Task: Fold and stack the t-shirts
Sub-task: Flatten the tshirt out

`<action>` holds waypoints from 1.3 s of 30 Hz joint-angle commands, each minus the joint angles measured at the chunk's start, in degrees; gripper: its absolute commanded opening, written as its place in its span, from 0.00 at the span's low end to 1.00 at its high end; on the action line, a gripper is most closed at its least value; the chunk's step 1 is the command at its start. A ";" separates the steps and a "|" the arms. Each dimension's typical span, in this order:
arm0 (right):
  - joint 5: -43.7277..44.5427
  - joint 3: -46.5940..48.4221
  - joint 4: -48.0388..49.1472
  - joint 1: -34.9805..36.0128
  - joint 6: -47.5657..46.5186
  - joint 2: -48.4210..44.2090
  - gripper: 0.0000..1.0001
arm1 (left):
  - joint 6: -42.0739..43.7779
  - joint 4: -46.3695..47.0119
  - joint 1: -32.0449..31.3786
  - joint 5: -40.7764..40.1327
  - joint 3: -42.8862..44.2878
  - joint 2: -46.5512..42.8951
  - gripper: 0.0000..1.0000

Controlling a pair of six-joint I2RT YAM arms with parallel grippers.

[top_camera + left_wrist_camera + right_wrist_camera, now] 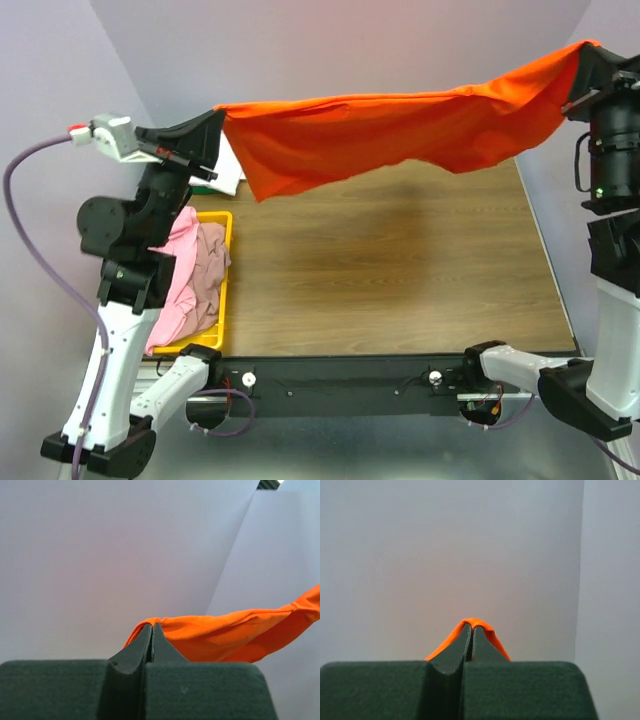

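A bright orange t-shirt (400,130) hangs stretched in the air across the back of the table. My left gripper (218,118) is shut on its left end, and in the left wrist view the orange cloth (225,635) runs off to the right from the left gripper (152,626). My right gripper (588,52) is shut on the right end, high at the far right; a fold of orange cloth (476,623) wraps over the tips of the right gripper (472,627). A light pink t-shirt (178,285) and a mauve-pink one (208,270) lie crumpled in the yellow bin (224,285). A white t-shirt (228,172) shows behind the left arm.
The wooden table (400,270) lies under the hanging shirt. The yellow bin stands at the table's left edge beside the left arm. A black rail (340,378) with both arm bases runs along the near edge. Pale walls close the back and sides.
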 commanded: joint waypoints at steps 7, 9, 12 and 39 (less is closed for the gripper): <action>-5.90 7.04 0.90 -0.29 -4.22 4.73 0.00 | -6.03 6.23 -0.68 3.91 -2.63 -2.47 0.00; -3.45 7.74 0.90 -0.20 -5.28 8.76 0.00 | -5.77 6.23 -0.77 2.68 -3.42 -0.81 0.00; 0.42 7.92 1.16 -0.20 -6.42 13.78 0.01 | -5.41 6.93 -0.77 1.62 -5.26 3.57 0.00; 7.74 -20.34 -0.42 -0.46 12.29 40.70 1.00 | 1.71 -1.24 -5.07 -2.52 2.93 50.27 0.91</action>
